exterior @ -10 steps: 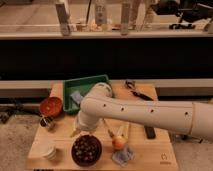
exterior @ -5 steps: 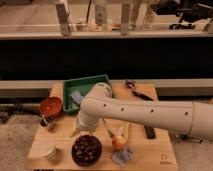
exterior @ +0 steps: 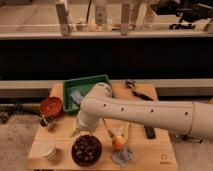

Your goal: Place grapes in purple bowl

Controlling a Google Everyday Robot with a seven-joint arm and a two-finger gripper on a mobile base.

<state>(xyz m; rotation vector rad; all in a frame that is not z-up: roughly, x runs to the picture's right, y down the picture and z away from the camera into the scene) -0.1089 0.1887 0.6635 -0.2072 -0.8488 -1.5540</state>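
Note:
The grapes (exterior: 86,147), a bunch of dark reddish berries, lie inside the purple bowl (exterior: 74,155), a nearly black round bowl at the front of the wooden table. My white arm reaches in from the right across the table. My gripper (exterior: 77,130) is at its left end, just above and behind the bowl's left side, mostly hidden by the wrist. Nothing shows in its grasp.
An orange-red bowl (exterior: 50,106) stands at the left and a green tray (exterior: 87,83) behind the arm. A white cup (exterior: 46,149) is at the front left. An orange fruit (exterior: 118,143) and a grey piece (exterior: 123,156) lie right of the purple bowl, with dark tools (exterior: 135,90) at the back right.

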